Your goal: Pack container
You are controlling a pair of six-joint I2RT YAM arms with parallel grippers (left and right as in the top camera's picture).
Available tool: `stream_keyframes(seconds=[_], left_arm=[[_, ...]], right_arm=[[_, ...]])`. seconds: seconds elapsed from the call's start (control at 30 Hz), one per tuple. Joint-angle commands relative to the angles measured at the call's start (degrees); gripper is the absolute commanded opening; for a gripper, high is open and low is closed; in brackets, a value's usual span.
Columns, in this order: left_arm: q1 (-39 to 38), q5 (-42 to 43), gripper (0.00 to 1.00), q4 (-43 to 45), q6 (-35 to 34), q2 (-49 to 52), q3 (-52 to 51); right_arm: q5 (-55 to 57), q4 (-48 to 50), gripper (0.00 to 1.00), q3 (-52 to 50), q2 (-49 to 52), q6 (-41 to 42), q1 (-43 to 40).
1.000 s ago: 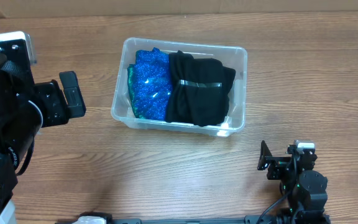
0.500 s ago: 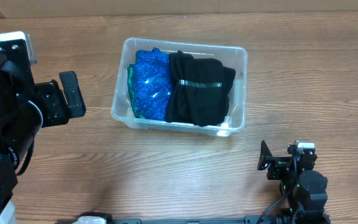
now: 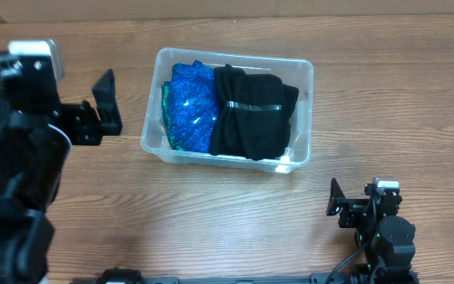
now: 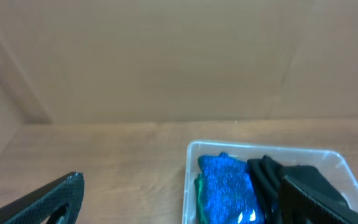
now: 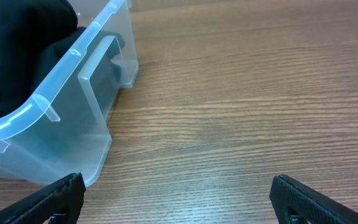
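Observation:
The container (image 3: 225, 156), a clear plastic bin, stands at the table's middle back. It holds a folded blue sparkly cloth (image 3: 190, 106) on the left and a folded black cloth (image 3: 251, 118) on the right. My left gripper (image 3: 107, 106) is open and empty, raised to the left of the bin. In the left wrist view the container (image 4: 190, 180), blue cloth (image 4: 225, 186) and black cloth (image 4: 267, 177) show between the fingers. My right gripper (image 3: 336, 201) is open and empty near the front right. Its view shows the container's corner (image 5: 73, 134).
A brown cardboard wall (image 4: 166, 56) rises behind the table's far edge. The wooden tabletop (image 3: 211, 221) surrounds the bin. The right arm's base (image 3: 385, 233) sits at the front edge.
My left arm has turned and moved up and right, bringing its open gripper closer to the bin's left side. The right arm and the bin have not moved.

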Motion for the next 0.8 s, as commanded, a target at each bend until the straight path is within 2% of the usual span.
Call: stream_keyframes(seconds=[0.0, 0.37, 0.57, 0.77], left_arm=[[2.34, 7.93, 1.0, 7.74, 3.08, -8.13, -15.3], [3.28, 6.99, 1.0, 22.84, -3.3, -32.87, -51.43], [3.28, 6.99, 1.0, 26.69, -4.61, -45.18, -66.86], [3.28, 7.02, 1.0, 26.97, -4.59, -57.16, -79.23]], right_arm=[[-0.37, 0.02, 1.0, -0.98, -0.68, 0.04, -0.17], [-0.37, 0.04, 1.0, -0.98, -0.68, 0.04, -0.17], [-0.37, 0.02, 1.0, -0.98, -0.68, 0.04, -0.17], [-0.37, 0.02, 1.0, -0.98, -0.68, 0.04, -0.17]])
